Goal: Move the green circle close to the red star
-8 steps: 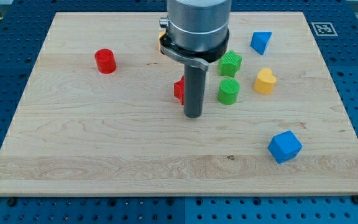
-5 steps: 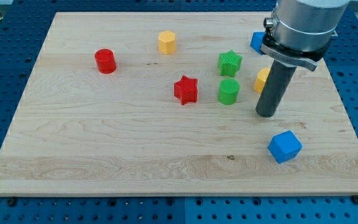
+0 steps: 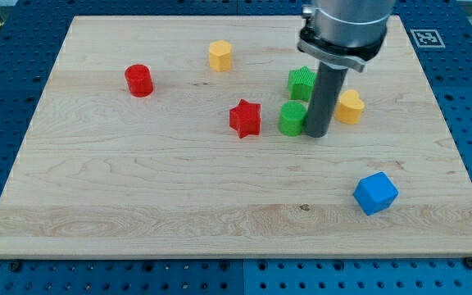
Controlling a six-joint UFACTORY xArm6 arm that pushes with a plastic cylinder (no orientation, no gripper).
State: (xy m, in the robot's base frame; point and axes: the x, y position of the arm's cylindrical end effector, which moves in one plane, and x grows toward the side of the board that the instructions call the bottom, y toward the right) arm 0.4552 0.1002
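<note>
The green circle (image 3: 292,119) lies near the board's middle, a short gap to the right of the red star (image 3: 245,119). My tip (image 3: 316,133) rests on the board against the green circle's right side, and the rod covers that edge. A green star (image 3: 301,82) sits just above the green circle, partly behind the rod.
A yellow heart (image 3: 351,107) lies just right of the rod. A blue block (image 3: 375,193) is at the lower right. A red cylinder (image 3: 138,80) is at the upper left, and a yellow hexagon (image 3: 220,56) near the top. The wooden board (image 3: 138,197) lies on a blue pegboard.
My tip swung from left of the green circle to its far right, then came back left against the circle's right side. The green circle has shifted slightly left toward the red star.
</note>
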